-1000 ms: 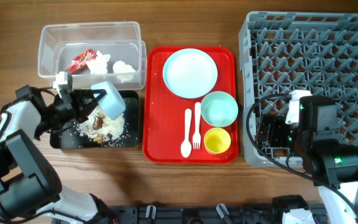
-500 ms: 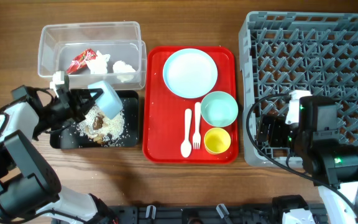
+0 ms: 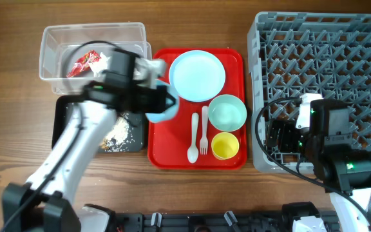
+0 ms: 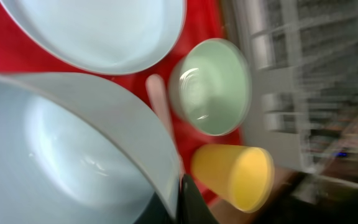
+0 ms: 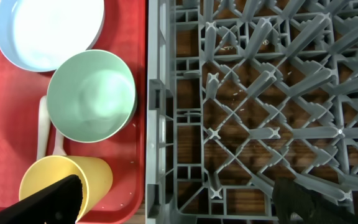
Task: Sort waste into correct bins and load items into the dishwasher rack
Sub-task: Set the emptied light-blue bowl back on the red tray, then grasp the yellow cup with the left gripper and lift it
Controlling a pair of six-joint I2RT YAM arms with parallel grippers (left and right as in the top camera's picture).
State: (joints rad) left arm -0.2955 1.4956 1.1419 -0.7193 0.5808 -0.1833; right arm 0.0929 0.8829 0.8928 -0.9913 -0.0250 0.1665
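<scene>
Two arms are in view, but only the left one carries anything. The left end effector (image 3: 152, 102) is clenched on the rim of the pale blue bowl (image 3: 163, 111), which hangs above the left edge of the red tray (image 3: 172, 154), just left of the pale blue plate (image 3: 197, 75). In the left wrist view the bowl's inside looks clean. The food scraps (image 3: 118, 132) lie in the black tray (image 3: 61, 125) left of the red tray, and a red wrapper (image 3: 85, 61) sits in the clear tub (image 3: 92, 32) beyond it.

The step in hand, as I judge it, is setting the emptied bowl down on the red tray's left side. To do it well, the pinch on the rim should stay firm. The bowl should travel high enough to clear the red tray's left rim. It should then go down in the free space left of the spoon.

The right end effector (image 5: 176, 202) is released, fingers wide apart, above the rack wall beside the red tray's right edge. The free left part of the red tray is the target, away from that arm.
</scene>
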